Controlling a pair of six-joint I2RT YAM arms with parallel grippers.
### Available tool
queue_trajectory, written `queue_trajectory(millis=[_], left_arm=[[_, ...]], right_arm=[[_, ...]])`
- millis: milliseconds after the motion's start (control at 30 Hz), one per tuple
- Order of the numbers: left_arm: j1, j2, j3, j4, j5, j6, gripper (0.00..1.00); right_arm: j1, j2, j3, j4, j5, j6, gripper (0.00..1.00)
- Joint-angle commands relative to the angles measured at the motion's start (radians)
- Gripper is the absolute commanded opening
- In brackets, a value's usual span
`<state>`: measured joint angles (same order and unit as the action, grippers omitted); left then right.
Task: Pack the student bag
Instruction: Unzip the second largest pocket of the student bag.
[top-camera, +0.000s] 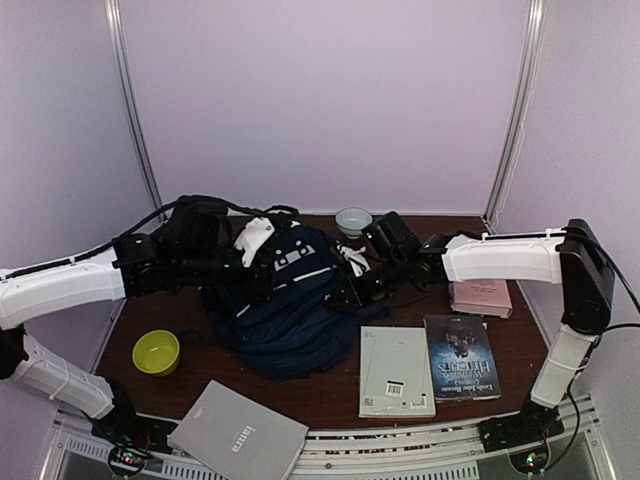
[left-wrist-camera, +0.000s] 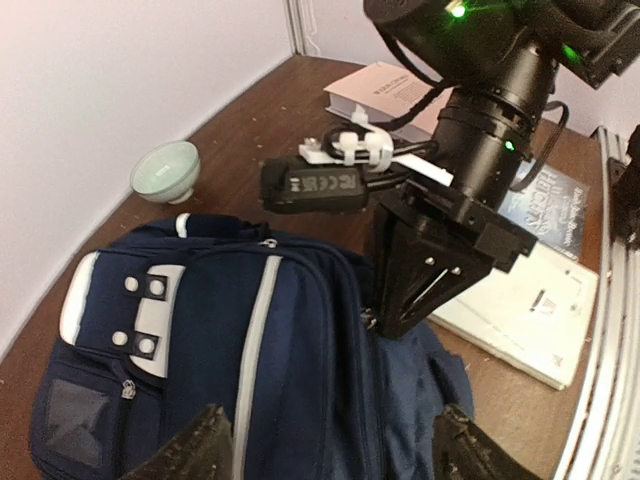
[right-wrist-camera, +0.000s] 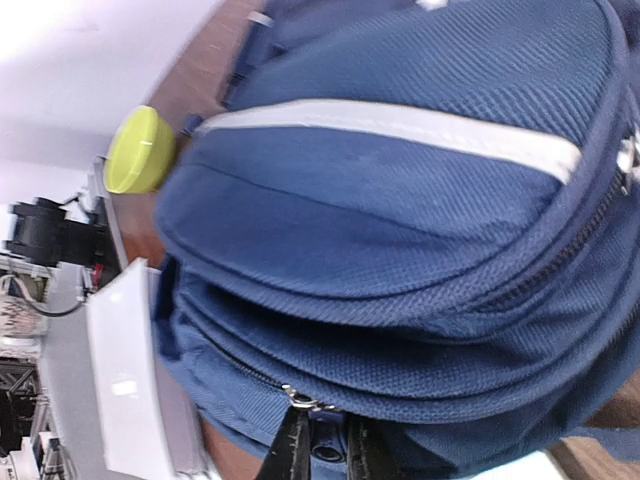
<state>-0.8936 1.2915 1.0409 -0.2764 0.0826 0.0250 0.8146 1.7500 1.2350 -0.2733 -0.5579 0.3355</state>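
We see the bag (top-camera: 290, 320) lying on the table (top-camera: 332, 396), between both arms. Left gripper (left-wrist-camera: 332, 425) hangs over it, fingers wide apart. Right gripper (right-wrist-camera: 327, 445) is pinched on bag fabric beside a zip.

The student bag (top-camera: 290, 320) is a large backpack of navy blue woven fabric. It has thin white stripes and white-grey patches with small round studs near its top end. It lies slumped in the middle of the brown table (top-camera: 330, 400), front side up, with its top end toward the back wall. Zip lines run around its bulging pockets.
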Motion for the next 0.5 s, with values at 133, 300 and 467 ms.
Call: queue_trajectory(millis=[133,300,467], left_arm=[[0.16,-0.073,-0.015,-0.289,0.095,0.027,0.8],[0.161,0.051,-0.014,-0.302,0.066,0.121,0.83],[0.16,0.187,0.031,-0.296,0.127,0.26,0.88]], right_arm=[[-0.058,0.019,-0.011,-0.007,0.031,-0.055,0.0],[-0.065,0.035,0.013,-0.03,0.03,-0.071,0.0],[-0.065,0.033,0.009,-0.029,0.023,-0.067,0.0]])
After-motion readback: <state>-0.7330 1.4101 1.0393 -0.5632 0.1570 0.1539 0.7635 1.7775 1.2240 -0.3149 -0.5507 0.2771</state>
